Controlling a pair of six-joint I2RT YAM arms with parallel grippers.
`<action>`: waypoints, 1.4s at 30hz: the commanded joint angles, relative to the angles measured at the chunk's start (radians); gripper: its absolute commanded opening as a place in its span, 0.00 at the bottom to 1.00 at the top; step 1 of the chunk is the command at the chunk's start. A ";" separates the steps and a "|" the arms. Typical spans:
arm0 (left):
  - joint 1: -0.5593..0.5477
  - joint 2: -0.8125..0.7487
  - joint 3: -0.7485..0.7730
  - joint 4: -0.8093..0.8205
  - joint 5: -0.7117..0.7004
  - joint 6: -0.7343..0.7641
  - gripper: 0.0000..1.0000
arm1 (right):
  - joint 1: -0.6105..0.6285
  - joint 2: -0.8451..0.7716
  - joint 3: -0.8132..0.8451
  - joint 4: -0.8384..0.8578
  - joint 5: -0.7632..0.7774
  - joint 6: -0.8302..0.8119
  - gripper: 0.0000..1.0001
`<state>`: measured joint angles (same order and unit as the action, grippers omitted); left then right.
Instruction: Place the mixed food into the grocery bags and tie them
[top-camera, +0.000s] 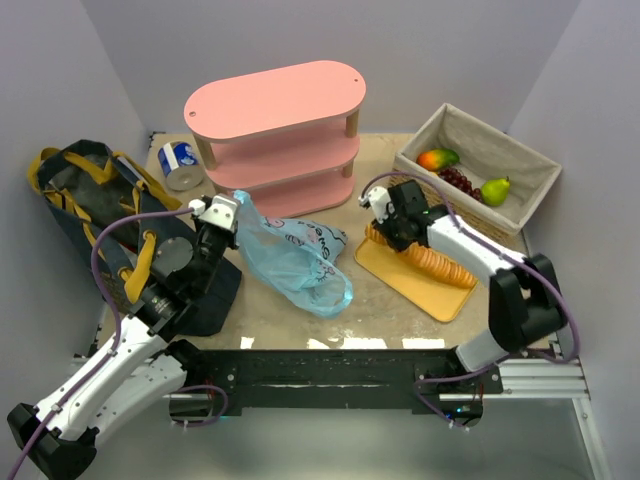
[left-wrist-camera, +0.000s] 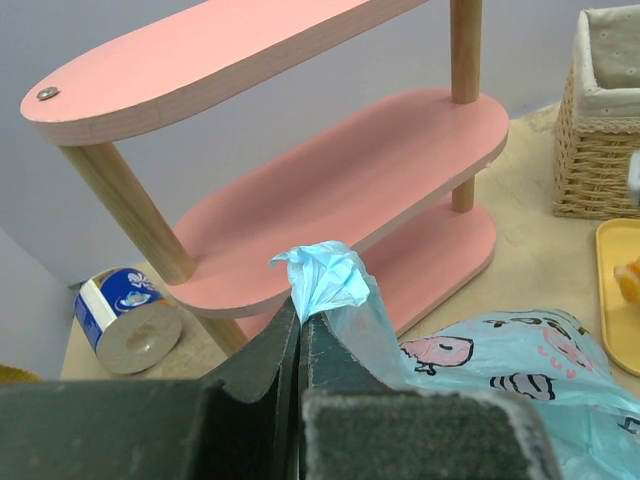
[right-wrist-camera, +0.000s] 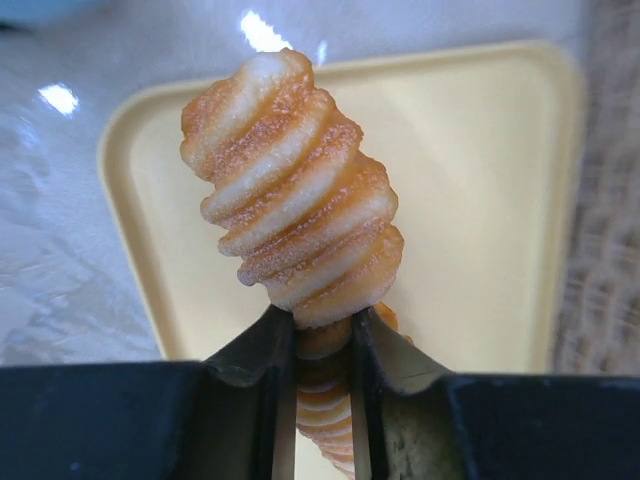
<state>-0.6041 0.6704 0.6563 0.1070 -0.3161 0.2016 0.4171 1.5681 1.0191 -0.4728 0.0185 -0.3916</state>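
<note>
My left gripper (top-camera: 222, 212) (left-wrist-camera: 300, 312) is shut on a bunched edge of the light-blue patterned plastic bag (top-camera: 295, 258) (left-wrist-camera: 520, 370), which sags onto the table's middle. My right gripper (top-camera: 383, 232) (right-wrist-camera: 322, 325) is shut on one end of the long orange ridged bread (top-camera: 440, 265) (right-wrist-camera: 295, 190) over the yellow tray (top-camera: 400, 275) (right-wrist-camera: 480, 180). The navy denim tote (top-camera: 90, 200) with yellow handles lies open at the left. A mango (top-camera: 437, 158), dark grapes (top-camera: 460, 181) and a pear (top-camera: 495, 190) sit in the wicker basket (top-camera: 530, 180).
A pink three-tier shelf (top-camera: 275, 100) (left-wrist-camera: 330, 190) stands at the back centre, just beyond the left gripper. A blue-and-white roll (top-camera: 180, 162) (left-wrist-camera: 125, 318) lies to its left. The basket (left-wrist-camera: 600, 150) fills the back right corner.
</note>
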 joint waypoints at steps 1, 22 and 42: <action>0.004 0.000 0.002 0.030 0.038 -0.016 0.00 | 0.005 -0.225 0.249 -0.095 0.003 0.091 0.15; 0.006 0.184 0.318 -0.251 0.232 -0.344 0.00 | 0.508 -0.436 0.021 1.042 -0.413 0.531 0.00; 0.004 0.179 0.433 -0.342 0.310 -0.389 0.00 | 0.624 -0.169 -0.330 1.616 -0.193 0.206 0.00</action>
<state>-0.6029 0.8562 1.0256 -0.2314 -0.0479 -0.1577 1.0405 1.3304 0.7387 0.8288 -0.2623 -0.1162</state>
